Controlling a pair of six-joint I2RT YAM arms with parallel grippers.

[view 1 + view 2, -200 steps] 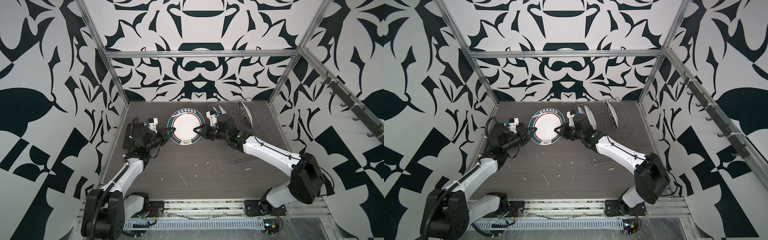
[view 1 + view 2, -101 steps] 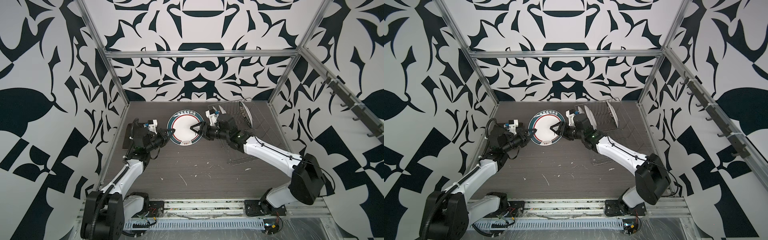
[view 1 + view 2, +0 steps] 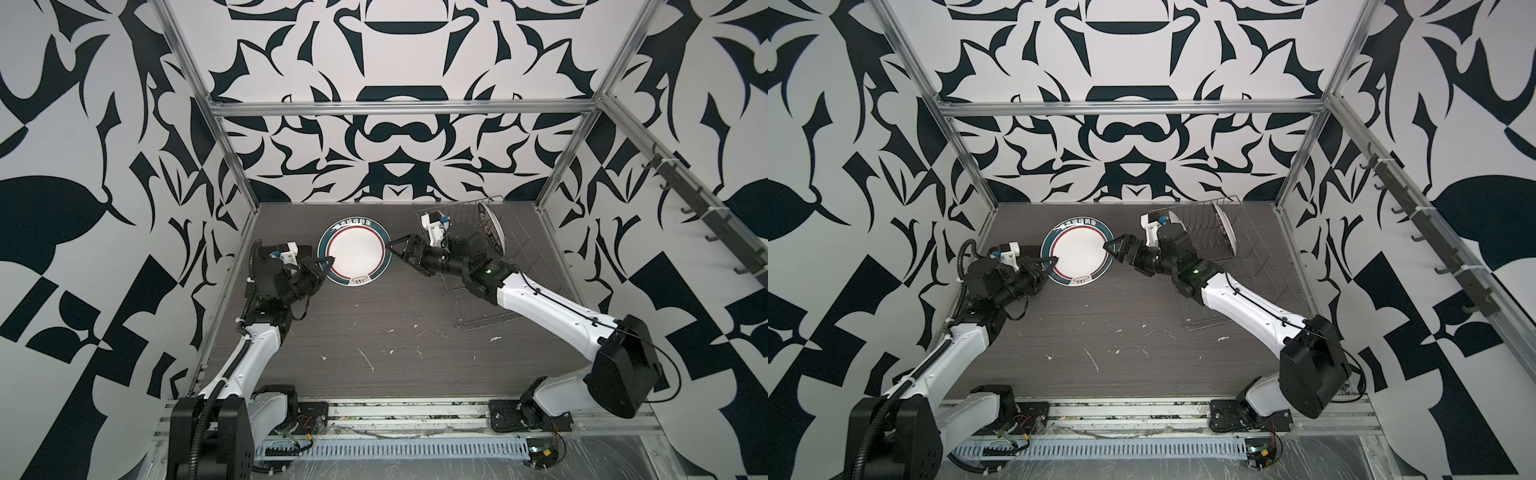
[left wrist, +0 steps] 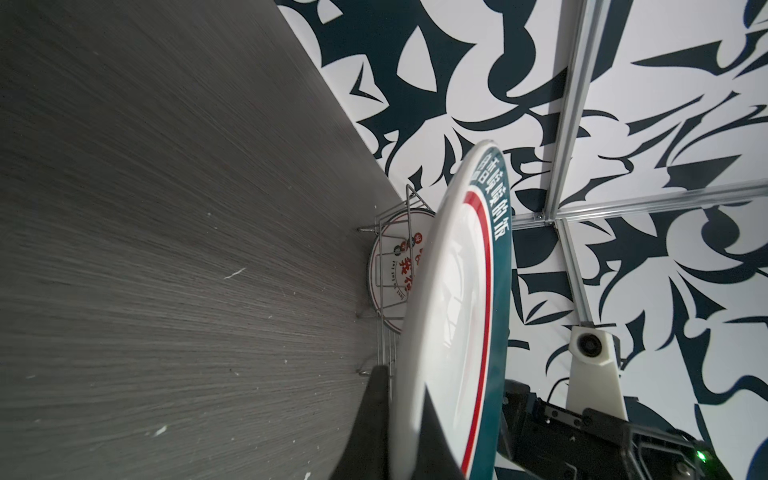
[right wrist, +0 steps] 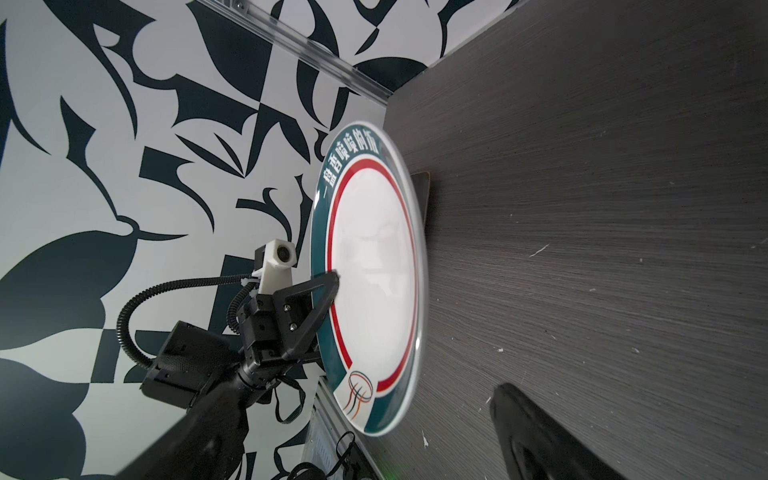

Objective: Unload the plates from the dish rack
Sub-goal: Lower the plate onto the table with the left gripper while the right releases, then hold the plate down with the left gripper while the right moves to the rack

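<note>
A round white plate with a teal lettered rim and a red ring [image 3: 355,253] [image 3: 1077,255] hangs above the table at the back middle. My left gripper [image 3: 330,261] [image 3: 1054,261] [image 4: 403,380] is shut on its left rim. My right gripper [image 3: 395,250] [image 3: 1111,251] stands open just off the plate's right rim, touching nothing. In the right wrist view the same plate [image 5: 374,270] shows with my left gripper on its rim. The silver wire dish rack [image 3: 490,307] [image 3: 1208,320] holds a white plate with red characters [image 3: 492,226] [image 4: 392,266] upright.
A dark board [image 3: 305,249] [image 5: 422,191] lies flat on the table behind my left wrist, partly under the held plate. Patterned walls and aluminium posts close in the back and sides. White specks dot the grey table [image 3: 374,332].
My right gripper has opened and let go of the teal-rimmed plate's right rim, drawing back slightly. The left gripper keeps its hold on the left rim.
</note>
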